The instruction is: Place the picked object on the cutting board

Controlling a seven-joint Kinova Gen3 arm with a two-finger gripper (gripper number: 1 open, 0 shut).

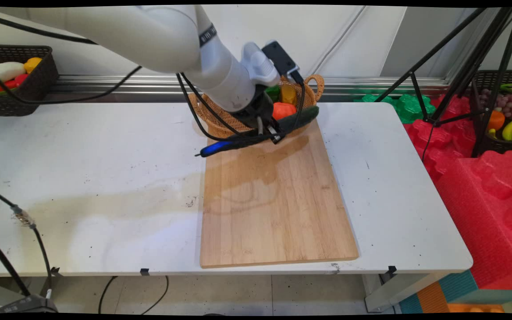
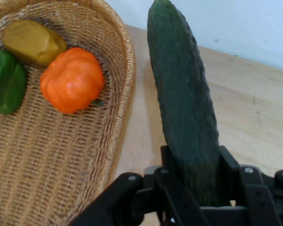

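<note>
- Your pincer [image 2: 198,188] is clamped around the middle of the cucumber [image 2: 184,94]; the fingers [image 2: 228,165] flank it, and it juts out well ahead of them and behind them.
- With that hold near the middle, the free length can act as a lever. You risk it pivoting or slipping out if the arm swings sharply.
- Just to the side of the pincer stands the basket [image 2: 125,70]. Its rim lies close beside the cucumber, so a sideways sweep could knock it or drag it.
- Inside the basket, further off, sit an orange pepper [image 2: 71,80], a yellow piece [image 2: 33,42] and a green one [image 2: 7,82]; a bumped rim could spill them.
- Under the pincer is the cutting board [image 1: 274,200] on the white surface [image 1: 82,178].
- The arm [image 1: 220,75] reaches down at a slant, its wrist tilted low over the board's far end beside the basket.
</note>
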